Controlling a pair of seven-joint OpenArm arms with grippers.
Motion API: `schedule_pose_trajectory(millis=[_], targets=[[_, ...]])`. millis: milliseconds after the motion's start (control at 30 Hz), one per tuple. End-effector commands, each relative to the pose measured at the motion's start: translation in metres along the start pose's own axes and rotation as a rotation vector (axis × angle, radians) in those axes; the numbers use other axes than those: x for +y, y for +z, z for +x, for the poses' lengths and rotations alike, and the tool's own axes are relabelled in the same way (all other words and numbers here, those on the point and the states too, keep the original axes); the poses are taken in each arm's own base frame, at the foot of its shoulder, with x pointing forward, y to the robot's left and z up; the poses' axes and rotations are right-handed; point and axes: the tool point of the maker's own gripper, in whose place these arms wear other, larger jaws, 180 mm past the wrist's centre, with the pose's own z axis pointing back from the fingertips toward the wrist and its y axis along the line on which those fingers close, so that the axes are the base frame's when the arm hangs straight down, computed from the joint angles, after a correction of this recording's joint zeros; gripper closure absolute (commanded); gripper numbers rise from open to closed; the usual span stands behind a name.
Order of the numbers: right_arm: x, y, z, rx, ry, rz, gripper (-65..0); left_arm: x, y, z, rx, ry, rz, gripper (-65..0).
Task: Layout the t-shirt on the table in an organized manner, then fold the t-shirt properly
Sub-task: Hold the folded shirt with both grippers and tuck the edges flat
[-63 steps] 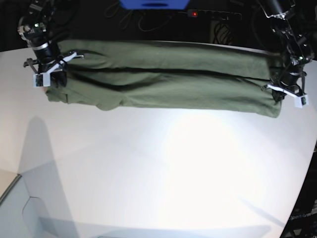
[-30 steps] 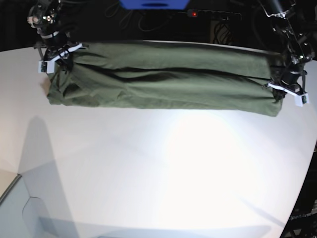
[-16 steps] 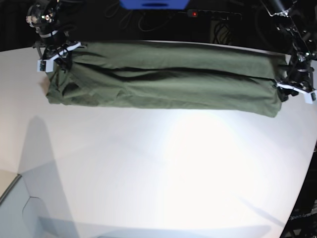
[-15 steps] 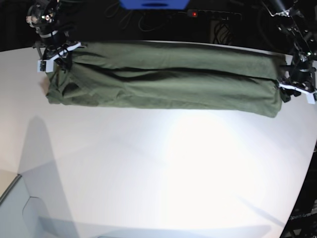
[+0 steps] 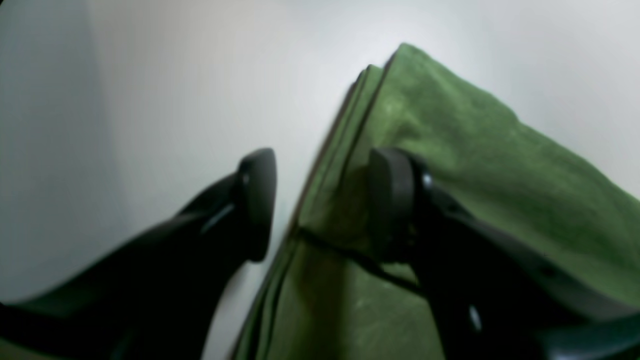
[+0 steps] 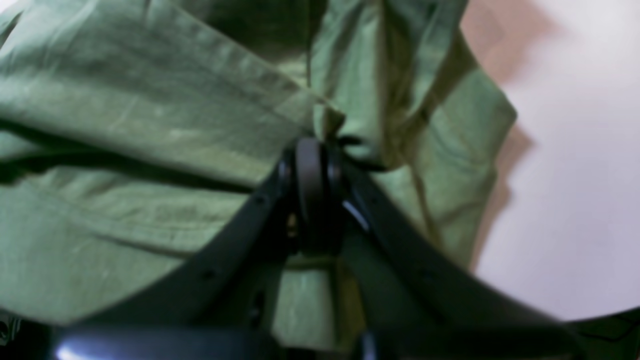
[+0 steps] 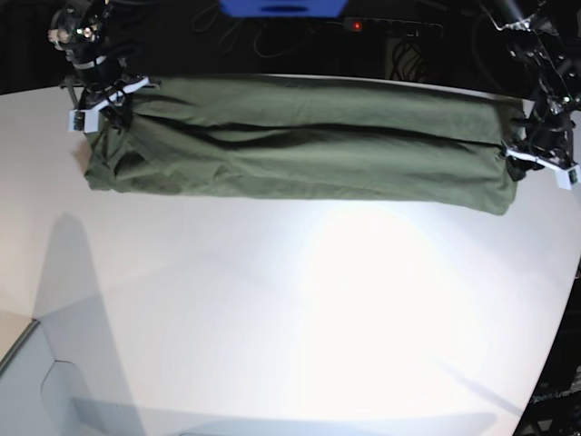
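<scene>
The olive-green t-shirt (image 7: 300, 150) lies as a long folded band across the far part of the white table (image 7: 300, 318). At its left end my right gripper (image 7: 98, 104) is shut on a bunched fold of the t-shirt (image 6: 150, 100), its fingertips (image 6: 312, 170) pressed together on the cloth. At the band's right end sits my left gripper (image 7: 537, 162). In the left wrist view the left gripper (image 5: 322, 202) stands open: one finger (image 5: 257, 200) is over bare table (image 5: 175, 75), the other (image 5: 392, 210) rests on the t-shirt (image 5: 475, 165), whose layered edge runs loose between them.
The table's far edge runs just behind the shirt, with a dark space beyond holding cables, a blue object (image 7: 281, 7) and a power strip with a red light (image 7: 390, 25). The table's edge curves in at the front left (image 7: 18, 350) and right.
My left gripper has opened and let go of the shirt's right end, shifting slightly outward. The right gripper lowered its end toward the far edge about two seconds ago and has held still since.
</scene>
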Motion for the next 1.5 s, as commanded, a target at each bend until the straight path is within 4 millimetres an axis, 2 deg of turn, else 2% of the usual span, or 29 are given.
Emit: schedule_pose_trajectory(millis=[0,300,633,800,867,1300,1467], targets=[[-0.002,0.003,0.002,-0.008,0.007,-0.003,0.0,0.001,0.002,0.017,-0.049,-0.009,-0.003,-29.3],[-0.001,0.003,0.002,-0.007,0.006,-0.001,0.0,-0.021,-0.003,-0.002,-0.007,-0.030,-0.051,-29.3],[-0.001,0.002,0.003,-0.010,0.006,-0.001,0.0,-0.022,-0.003,-0.005,0.000,-0.026,-0.052,-30.0],[-0.001,0.001,0.005,-0.014,0.007,-0.001,0.0,-0.021,-0.002,0.000,-0.009,-0.038,-0.049,-43.5],[-0.001,0.001,0.005,-0.014,0.007,-0.001,0.0,-0.021,-0.002,0.000,-0.011,-0.039,-0.048,-46.3],[-0.001,0.001,0.005,-0.012,0.008,-0.001,0.0,-0.019,-0.003,-0.001,-0.006,-0.038,-0.043,-44.4],[-0.001,0.001,0.005,-0.014,0.008,-0.001,0.0,-0.010,-0.009,-0.018,0.049,-0.055,-0.010,-44.4]])
